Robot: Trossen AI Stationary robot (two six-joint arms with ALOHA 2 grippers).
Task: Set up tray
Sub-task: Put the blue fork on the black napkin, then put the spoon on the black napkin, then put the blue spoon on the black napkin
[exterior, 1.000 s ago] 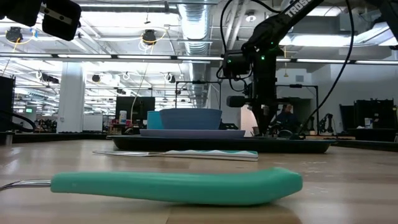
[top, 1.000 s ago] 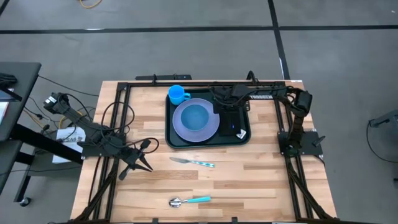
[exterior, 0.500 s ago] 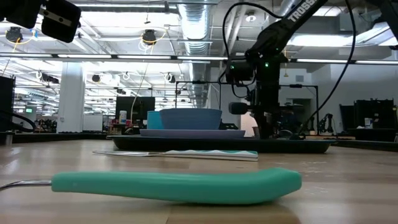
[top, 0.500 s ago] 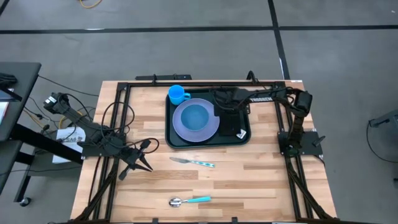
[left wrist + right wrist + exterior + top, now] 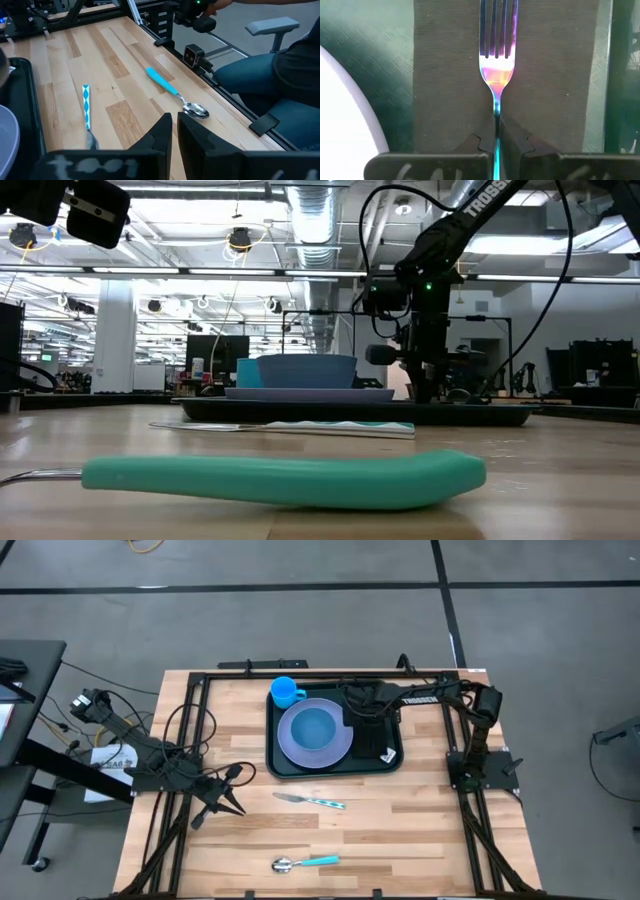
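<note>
The dark green tray (image 5: 335, 772) lies at the table's far middle. On it stand a lavender plate (image 5: 300, 752) carrying a blue bowl (image 5: 315, 728), and a blue cup (image 5: 285, 692) at its far left corner. A black napkin (image 5: 450, 75) covers the tray's right part. My right gripper (image 5: 368, 718) hangs over the napkin, shut on an iridescent fork (image 5: 497, 70). My left gripper (image 5: 228, 798) waits shut above the table's left side. My right gripper (image 5: 496, 131) pinches the fork's thin handle (image 5: 496, 112) between its two fingers. The fingers lie along the fork, and the tines (image 5: 498, 30) point straight ahead of them over the black napkin. I cannot tell whether the fork touches the napkin.
A knife with a patterned teal handle (image 5: 310, 800) lies on the wood just near of the tray. A teal-handled spoon (image 5: 305, 862) lies by the near edge, close to the low camera (image 5: 280, 478). A seated person's legs (image 5: 280, 75) show beyond the table edge.
My right gripper has sunk a little over the tray's right part, still shut on the fork. Over the last half second it has kept still.
</note>
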